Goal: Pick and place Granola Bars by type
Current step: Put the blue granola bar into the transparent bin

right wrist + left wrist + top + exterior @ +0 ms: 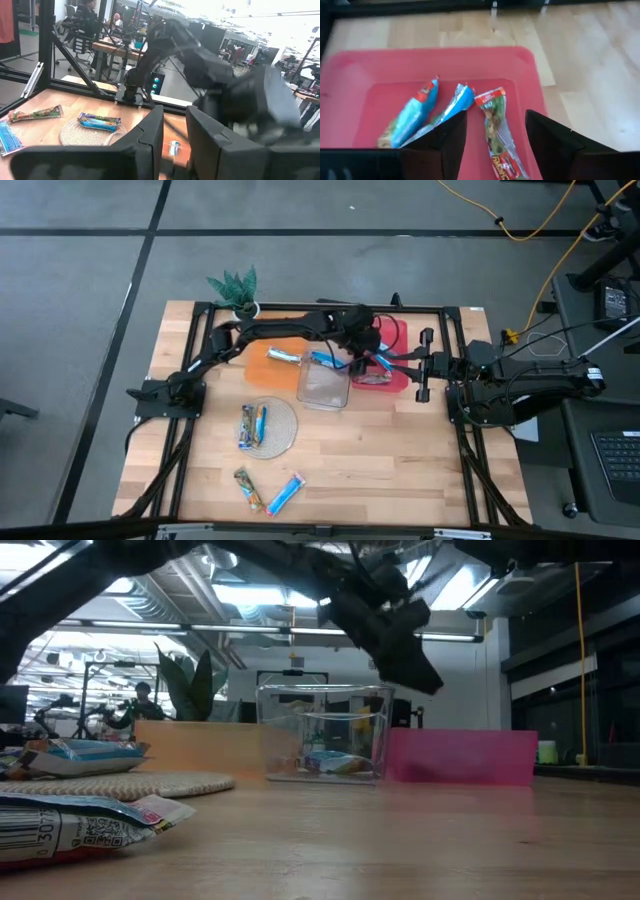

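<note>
My left gripper [495, 120] hangs open above the pink tray [395, 65], reaching over it from the table's left [372, 355]. In the tray lie two blue-wrapped granola bars [412, 117] [452, 105] and one tan multicoloured bar [496, 131]. The tan bar rests flat on the tray floor below the gap between my fingers, untouched. My right gripper [174, 130] waits at the table's right side [424, 365], its fingers a narrow gap apart with nothing between them.
Left of the pink tray stand a clear box [323, 385] with a blue bar inside and an orange tray [262, 365] with one bar. A round woven mat [285, 430] holds two bars [247, 425]. Two more bars [248, 488] [285, 493] lie near the front edge. A plant [235, 285] stands at the far left.
</note>
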